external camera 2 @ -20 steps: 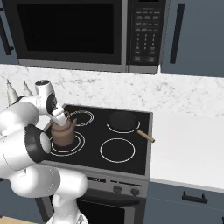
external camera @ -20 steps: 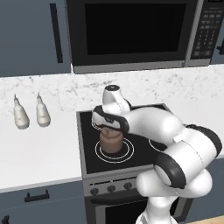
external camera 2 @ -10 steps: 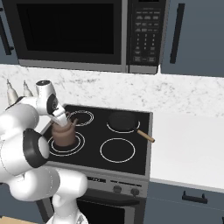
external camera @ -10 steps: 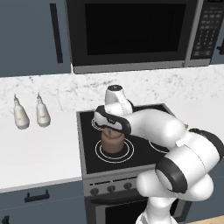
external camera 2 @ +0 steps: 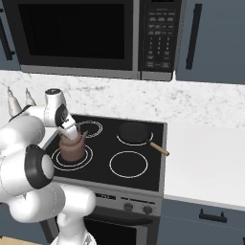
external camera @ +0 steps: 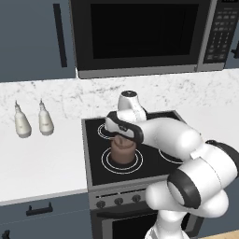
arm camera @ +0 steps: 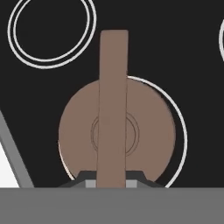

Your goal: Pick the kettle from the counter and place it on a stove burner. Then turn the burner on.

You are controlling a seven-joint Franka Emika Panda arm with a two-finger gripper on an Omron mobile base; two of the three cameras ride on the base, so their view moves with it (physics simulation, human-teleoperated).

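Left base view: the small squat coppery-brown kettle (external camera: 122, 152) stands inside the large double-ringed white circle of the stove burner (external camera: 106, 161) at the front left of the black glass cooktop (external camera: 93, 172), well apart from the white marble-look surface (external camera: 42, 161) where two white bottles (external camera: 31, 123) remain. The placing step appears done or all but done; the burner is judged not yet turned on, and the row of knobs (external camera: 117, 201) on the front panel is untouched. The arm's wrist covers the kettle's top, so the claw is hidden here. Right base view: the claw (external camera 2: 70, 135) sits directly over the kettle at its handle; a flat black wooden-handled pan (external camera 2: 134, 133) occupies the rear right ring. Hand view: the kettle's arched handle (arm camera: 113, 105) runs up the middle from between the dark finger tips (arm camera: 86, 176), which stand narrow, close on either side of it; the claw appears clamped on the handle, not released.
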